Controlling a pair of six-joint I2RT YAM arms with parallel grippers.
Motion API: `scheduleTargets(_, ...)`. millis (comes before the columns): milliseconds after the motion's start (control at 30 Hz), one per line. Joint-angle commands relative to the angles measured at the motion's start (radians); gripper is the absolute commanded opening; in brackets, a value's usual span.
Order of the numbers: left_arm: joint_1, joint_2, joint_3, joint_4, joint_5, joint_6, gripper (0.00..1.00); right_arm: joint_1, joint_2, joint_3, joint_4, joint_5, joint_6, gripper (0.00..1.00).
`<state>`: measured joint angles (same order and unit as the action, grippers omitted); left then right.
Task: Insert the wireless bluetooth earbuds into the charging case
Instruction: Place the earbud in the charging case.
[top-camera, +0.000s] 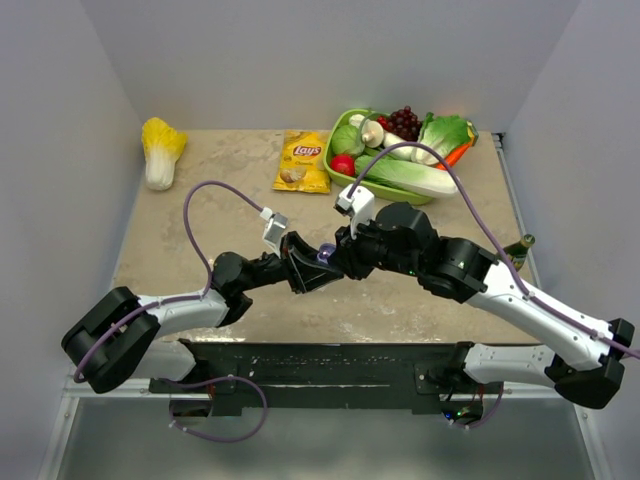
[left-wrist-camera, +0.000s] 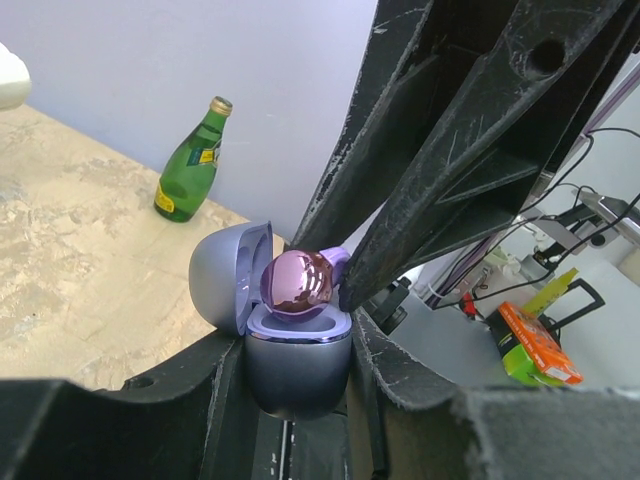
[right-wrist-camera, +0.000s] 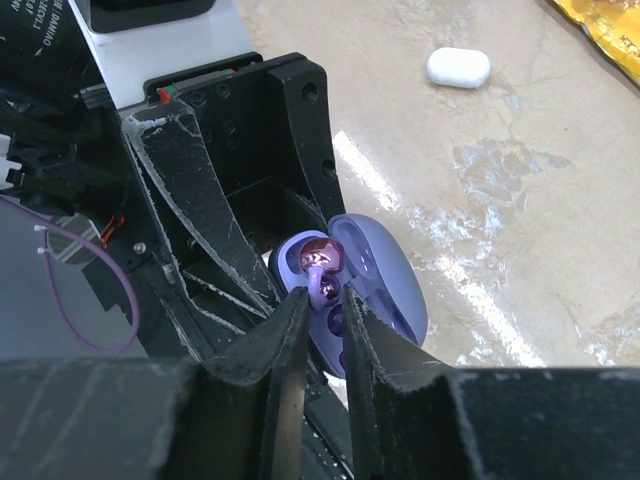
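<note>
Now left jaws clamp the open charging case (left-wrist-camera: 295, 372) while right jaws pinch 1 purple earbud (left-wrist-camera: 296, 283).

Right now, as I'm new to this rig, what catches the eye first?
Mid-table, the left claw grips an open lilac plastic charging case, with a glossy purple earbud resting in its mouth. The right claw pinches that earbud from above. Behind, a green plastic tray of vegetables stands at the far edge.

Light: bright, even, from above you.
Glare: streaks on tabletop (right-wrist-camera: 520, 180); sheen on earbud (left-wrist-camera: 295, 280).
Blur: your wrist foregrounds soft.
</note>
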<state>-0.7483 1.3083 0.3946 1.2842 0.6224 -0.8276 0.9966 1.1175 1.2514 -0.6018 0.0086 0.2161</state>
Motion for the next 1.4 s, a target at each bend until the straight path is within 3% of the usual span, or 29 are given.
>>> scheduleTargets(0, 0.003, -0.021, 0.007, 0.609, 0.023, -0.011, 0.00, 0.005, 0.008, -0.001, 0.046, -0.002, 0.003, 0.19)
scheduleTargets(267, 0.001, -0.023, 0.003, 0.612, 0.034, -0.002, 0.00, 0.005, 0.022, 0.008, 0.042, -0.006, 0.002, 0.00)
scheduleTargets(433, -0.011, -0.035, -0.023, 0.612, 0.046, 0.051, 0.00, 0.005, 0.016, 0.054, -0.005, 0.004, -0.003, 0.00)
scheduleTargets(567, -0.055, -0.064, -0.065, 0.610, 0.072, 0.232, 0.00, 0.005, 0.005, 0.118, -0.076, -0.006, -0.027, 0.00)
scheduleTargets(767, -0.074, -0.083, -0.099, 0.612, 0.097, 0.337, 0.00, 0.005, 0.004, 0.183, -0.168, -0.113, -0.064, 0.00)
scheduleTargets(1067, -0.077, -0.084, -0.073, 0.570, 0.114, 0.367, 0.00, 0.007, -0.025, 0.117, -0.194, -0.240, -0.090, 0.00)
scheduleTargets(1367, -0.077, -0.067, -0.054, 0.550, 0.120, 0.375, 0.00, 0.025, -0.033, 0.069, -0.188, -0.262, -0.103, 0.00)
